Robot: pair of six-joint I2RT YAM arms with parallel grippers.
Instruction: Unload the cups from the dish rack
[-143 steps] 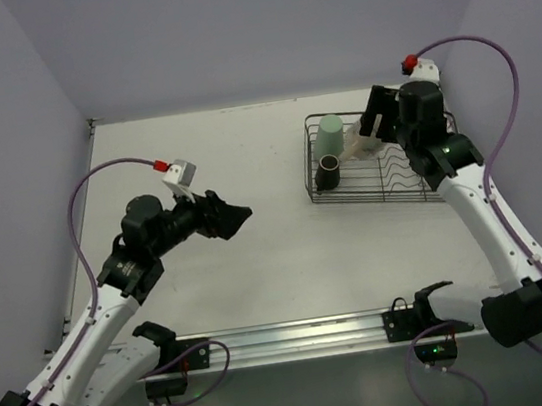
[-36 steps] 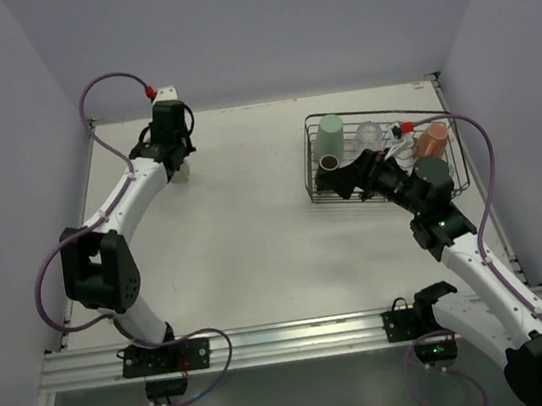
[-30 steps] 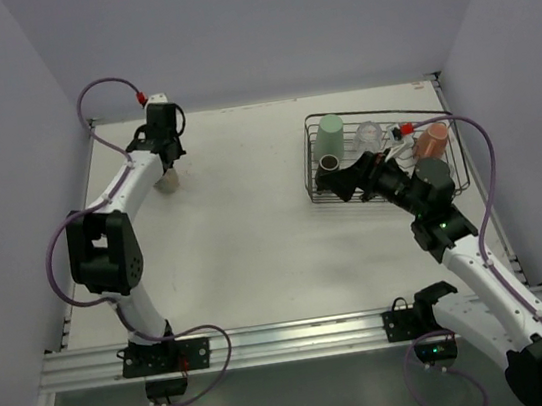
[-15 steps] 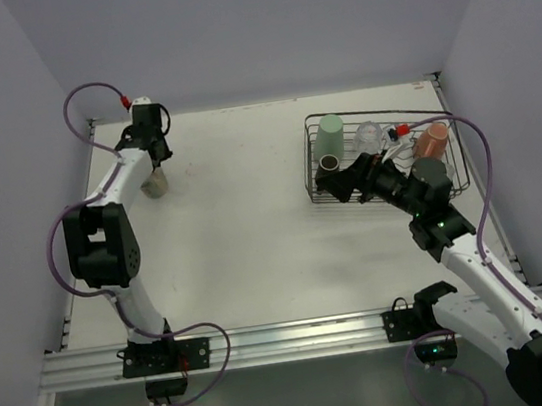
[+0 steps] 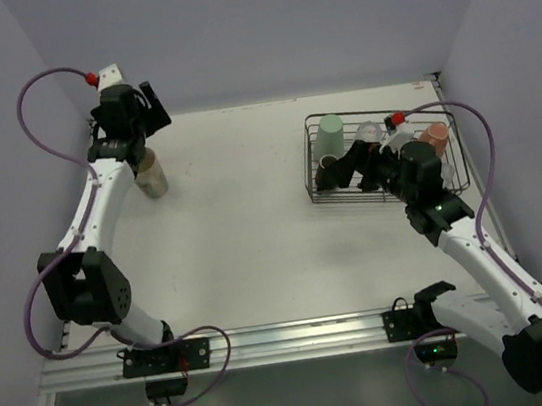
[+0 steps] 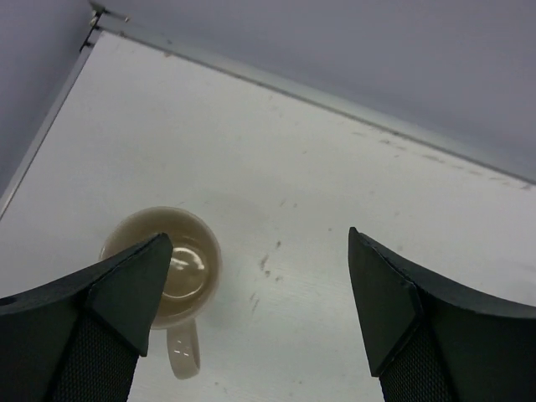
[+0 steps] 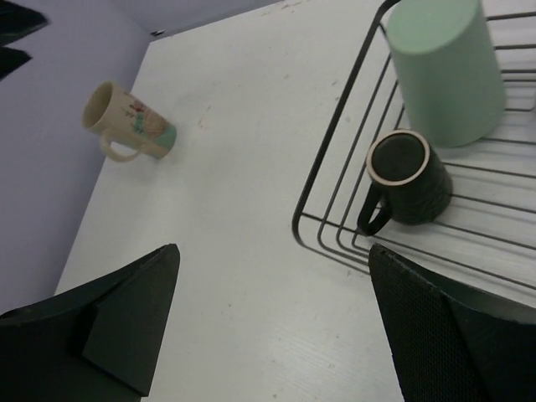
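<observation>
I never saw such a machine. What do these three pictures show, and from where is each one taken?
Two robot arms, the left arm and the right arm, stand at the near edge of a table. The wide picture comes from a fixed camera above and behind them. The other two come from cameras on the wrists, whose dark jaws show at the bottom. A cream mug stands upright on the table, below the open left jaws. The dish rack holds a mint green cup, a dark mug and a salmon-pink cup. The right jaws, also open, hold nothing.
</observation>
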